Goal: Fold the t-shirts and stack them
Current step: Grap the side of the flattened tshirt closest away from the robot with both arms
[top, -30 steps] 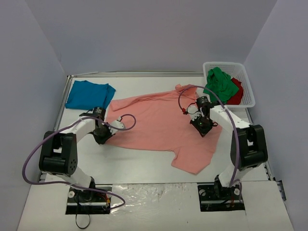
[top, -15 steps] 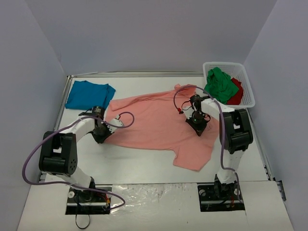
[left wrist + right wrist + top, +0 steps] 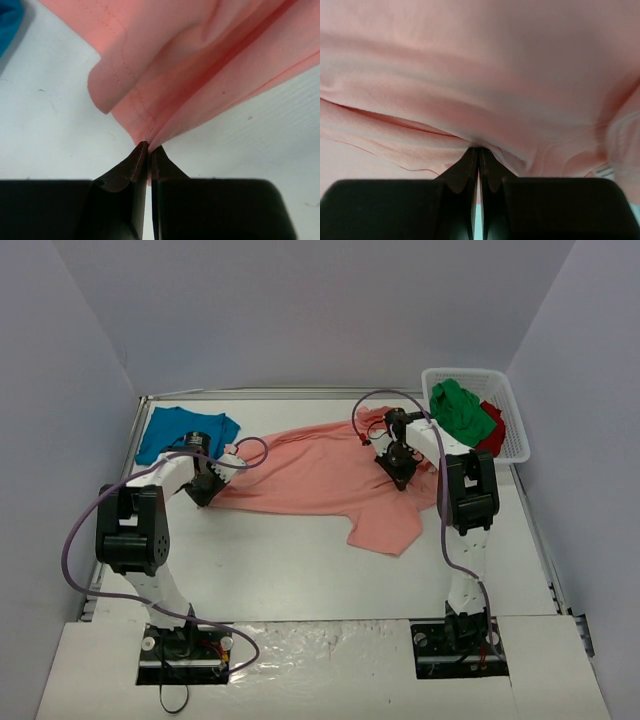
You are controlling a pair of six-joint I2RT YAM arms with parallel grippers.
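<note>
Overhead and wrist views of a two-arm rig at a white bench (image 3: 300,580). The salmon-pink t-shirt (image 3: 310,480) lies stretched across the middle of the bench, drawn into long creases between the two arms, with one part spreading loosely toward 5 o'clock. The left gripper (image 3: 148,147), at the shirt's 9 o'clock end, is closed on a pinched edge of the cloth; its wrist view shows the stitched hem curling just above the tips. The right gripper (image 3: 479,150), at the shirt's 2 o'clock part, is likewise closed on a fold of the same shirt, which fills its wrist view. A teal-blue t-shirt (image 3: 172,432) lies folded at the bench's 10 o'clock corner, just beside the left gripper. At 2 o'clock, a white basket (image 3: 518,445) holds a green t-shirt (image 3: 458,412) and a red t-shirt (image 3: 492,432).
</note>
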